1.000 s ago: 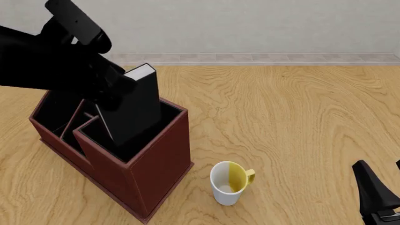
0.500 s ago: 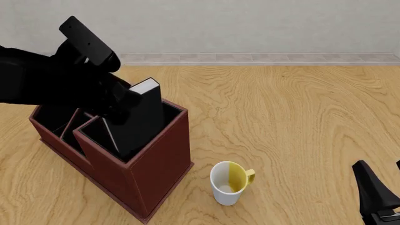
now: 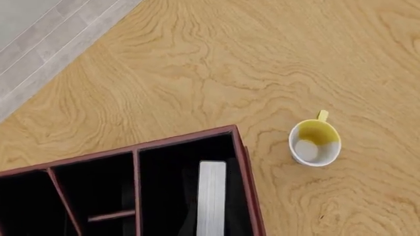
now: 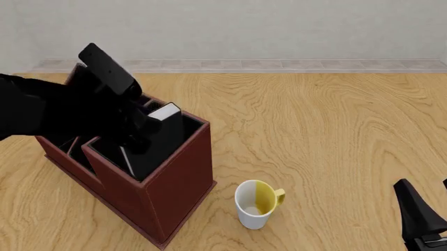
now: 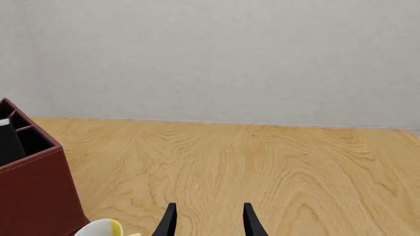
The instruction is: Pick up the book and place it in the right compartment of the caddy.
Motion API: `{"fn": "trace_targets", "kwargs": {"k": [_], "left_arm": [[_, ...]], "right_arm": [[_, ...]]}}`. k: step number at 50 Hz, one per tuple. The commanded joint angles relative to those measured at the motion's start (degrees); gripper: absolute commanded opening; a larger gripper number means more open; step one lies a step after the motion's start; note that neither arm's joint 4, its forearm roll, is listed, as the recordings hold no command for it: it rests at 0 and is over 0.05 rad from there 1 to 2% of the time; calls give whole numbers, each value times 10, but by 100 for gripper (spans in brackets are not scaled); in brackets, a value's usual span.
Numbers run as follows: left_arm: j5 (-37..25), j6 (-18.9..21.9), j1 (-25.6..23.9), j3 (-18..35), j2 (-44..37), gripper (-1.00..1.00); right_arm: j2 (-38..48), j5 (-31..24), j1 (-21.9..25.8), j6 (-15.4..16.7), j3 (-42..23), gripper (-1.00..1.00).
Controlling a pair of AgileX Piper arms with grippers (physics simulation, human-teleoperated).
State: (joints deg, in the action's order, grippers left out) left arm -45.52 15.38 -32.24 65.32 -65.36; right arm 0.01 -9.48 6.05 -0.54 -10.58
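Observation:
The caddy [image 4: 178, 178] stands at the left of the table, dark red-brown with a black inside. The black book [image 4: 159, 137] leans inside its right compartment [image 4: 187, 127], white page edge [image 4: 165, 111] poking a little above the rim. My left gripper [image 4: 136, 125] is low over the caddy and stays shut on the book's upper end; the arm hides its fingers. In the left wrist view the book's page edge [image 3: 211, 196] shows inside the right compartment [image 3: 170, 182] of the caddy [image 3: 187, 139]. My right gripper [image 5: 208, 223] is open and holds nothing, far off at the near right [image 4: 429, 209].
A white mug [image 4: 257, 204] with a yellow inside stands just right of the caddy's near corner, also seen as mug [image 3: 315, 142] from above. Two narrow caddy slots [image 3: 92, 191] lie beside the book's compartment. The caddy's corner [image 5: 33, 191] shows in the right wrist view.
My left arm has come down over the caddy, and the book has sunk deeper into the right compartment. The right arm has stayed still.

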Motion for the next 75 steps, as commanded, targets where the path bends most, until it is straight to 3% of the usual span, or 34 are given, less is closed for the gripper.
{"fn": "trace_targets", "kwargs": {"k": [1,12,39,40,44,62,75], "left_arm": [[18,4,0,-21,6,-100],[37,-5,-6,-48,4,-100],[44,-8,-3,-49,-1,-100],[41,0,-4,-51,1,100],[31,-9,-1,-28,1,100],[31,-2,0,-32,8,100],[-15,2,-4,49,28,100]], "right_arm": [[0,-1,1,0,-2,100],[0,-2,2,1,-2,100],[0,-1,1,3,2,100],[0,-1,2,3,1,100],[0,-1,1,3,1,100],[0,-2,1,4,-1,100],[0,-3,2,4,-4,100]]}}
